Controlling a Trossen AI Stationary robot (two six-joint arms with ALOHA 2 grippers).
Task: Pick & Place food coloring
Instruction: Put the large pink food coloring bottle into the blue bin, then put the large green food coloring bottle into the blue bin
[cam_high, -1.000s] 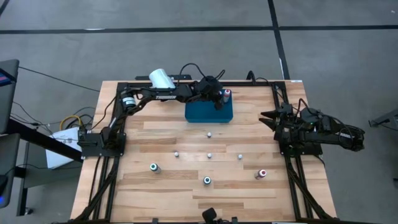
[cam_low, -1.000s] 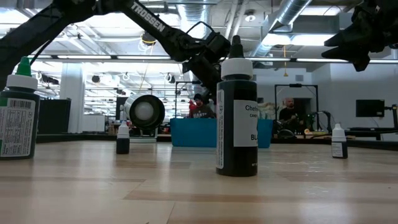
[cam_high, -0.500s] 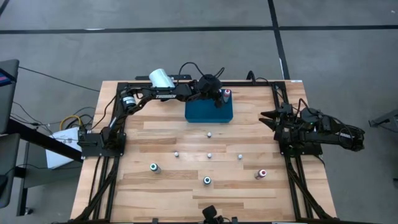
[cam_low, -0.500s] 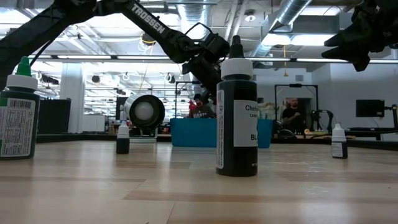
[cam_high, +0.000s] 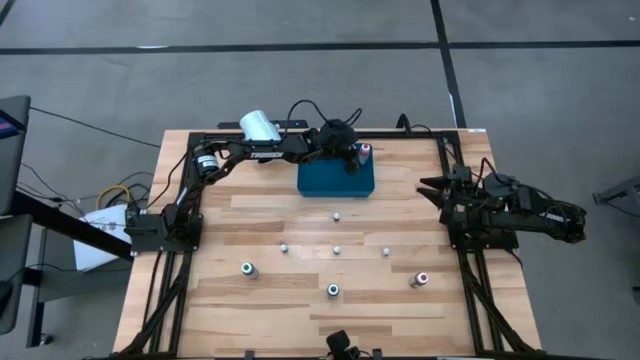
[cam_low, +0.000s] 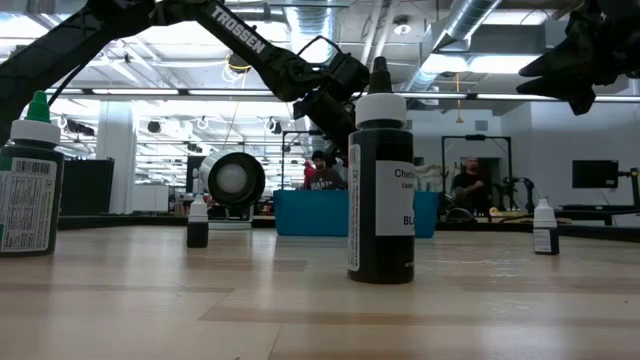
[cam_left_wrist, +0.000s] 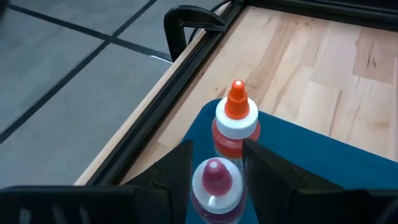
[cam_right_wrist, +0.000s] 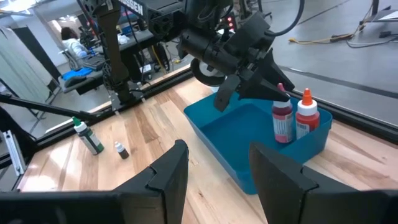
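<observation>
L gripper (cam_left_wrist: 214, 163) astride pink-cap bottle (cam_left_wrist: 213, 186) | orange-cap bottle (cam_left_wrist: 236, 124) only in wrist and high views

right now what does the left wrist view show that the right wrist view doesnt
Only the left wrist view shows, close up, the left gripper's fingers on either side of the pink-capped bottle, and the black clamp on the table edge.

Only the right wrist view shows the whole blue tray, the left gripper from outside above that bottle, a green-topped bottle and a tiny bottle on the wood, and the open right gripper.

Both show the pink-capped and orange-capped bottle standing upright together in one corner of the tray.
</observation>
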